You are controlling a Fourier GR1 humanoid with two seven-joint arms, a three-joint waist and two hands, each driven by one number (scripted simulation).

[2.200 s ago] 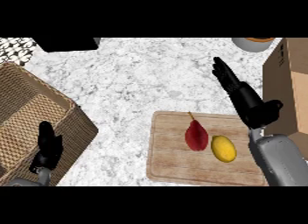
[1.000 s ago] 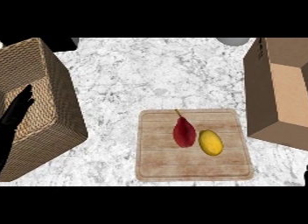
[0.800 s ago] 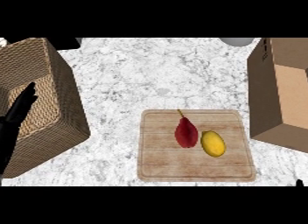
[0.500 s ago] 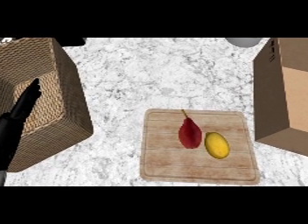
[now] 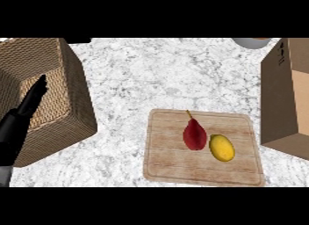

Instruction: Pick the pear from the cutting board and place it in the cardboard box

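Altogether two fruits lie on one square, pale wooden cutting board (image 5: 203, 169) that rests on the white-and-grey marbled stone counter (image 5: 150, 74): a single dark red pear with a thin stem (image 5: 195, 134) pointing away from the robot, and a single yellow oval lemon (image 5: 222, 147) just beside it on the right, the two nearly touching or touching at their near sides. The pear sits a little above the board's middle, lying flat, with nothing holding it. One tall brown cardboard box (image 5: 293, 96) stands to the right of the board, close to the board's right edge, its open top seen from above and its far part running past the view's right edge. One large woven wicker basket (image 5: 66, 105) of tan colour stands at the left, well apart from the board. One pale round vessel (image 5: 251, 42), cut off by the view's top edge, shows at the upper right. Only one hand is in sight: the black left hand (image 5: 29, 102), which comes in from the lower left on its grey forearm and shows over the basket, its fingers straight and together, pointing upward in the view, closed round nothing. It is well apart from the pear and the board.
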